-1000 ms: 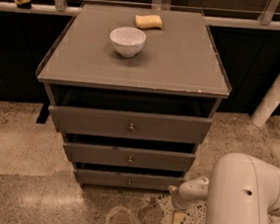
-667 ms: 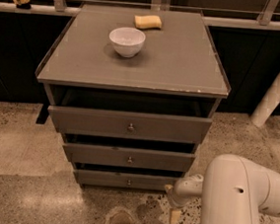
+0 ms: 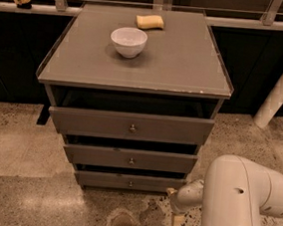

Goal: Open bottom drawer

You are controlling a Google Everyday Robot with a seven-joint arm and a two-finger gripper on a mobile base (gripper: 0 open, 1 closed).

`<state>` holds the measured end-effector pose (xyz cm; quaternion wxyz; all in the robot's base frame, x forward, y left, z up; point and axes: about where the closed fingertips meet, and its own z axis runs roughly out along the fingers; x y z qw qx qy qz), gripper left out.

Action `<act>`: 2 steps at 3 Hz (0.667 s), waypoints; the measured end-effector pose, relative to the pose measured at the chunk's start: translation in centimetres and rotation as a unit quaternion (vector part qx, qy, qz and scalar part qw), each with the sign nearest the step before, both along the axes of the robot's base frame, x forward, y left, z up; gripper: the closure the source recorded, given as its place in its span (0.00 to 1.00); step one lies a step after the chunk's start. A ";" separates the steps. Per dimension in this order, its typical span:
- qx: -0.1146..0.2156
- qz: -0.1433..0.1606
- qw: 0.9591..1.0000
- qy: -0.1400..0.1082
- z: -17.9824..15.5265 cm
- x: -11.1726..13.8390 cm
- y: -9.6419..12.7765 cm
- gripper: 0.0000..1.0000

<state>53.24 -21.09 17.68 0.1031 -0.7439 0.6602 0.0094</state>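
My gripper (image 3: 175,208) hangs low near the floor, just right of the bottom drawer (image 3: 105,180). It's spread wide open.

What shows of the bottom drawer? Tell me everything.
The bottom drawer is the lowest of the cabinet's three: a slim grey-brown front, wood by its look, with a round metal knob at its centre. It sits level above the floor, a dark gap over it. The gripper hangs by its right end; contact cannot be told.
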 end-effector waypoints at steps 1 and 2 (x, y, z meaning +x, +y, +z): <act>0.002 0.016 0.999 -0.040 -0.3 0.7 -0.1 0.00; 0.004 0.024 0.997 -0.079 -0.4 3.3 -0.3 0.00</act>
